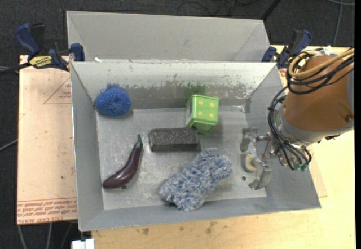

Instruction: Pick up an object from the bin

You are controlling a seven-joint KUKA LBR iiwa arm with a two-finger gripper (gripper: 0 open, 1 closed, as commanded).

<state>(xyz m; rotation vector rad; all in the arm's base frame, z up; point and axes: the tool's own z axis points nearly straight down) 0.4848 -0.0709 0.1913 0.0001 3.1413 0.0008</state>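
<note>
Shaggy blue-grey cloth (196, 179) lies near the front wall of the bin (169, 80), right of middle. It is the closest thing to the hand (252, 160), which hangs over bare floor to its right, fingers spread wide and holding nothing. A dark grey block (174, 139) lies just beyond the cloth, with a green die (202, 112) farther back. A purple eggplant (124, 172) lies left, and a blue scrub ball (113, 101) sits in the far left corner.

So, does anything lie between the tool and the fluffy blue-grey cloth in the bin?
Nothing visible does. Only bare bin floor separates the tool from the cloth; the green die sits farther back.
</note>
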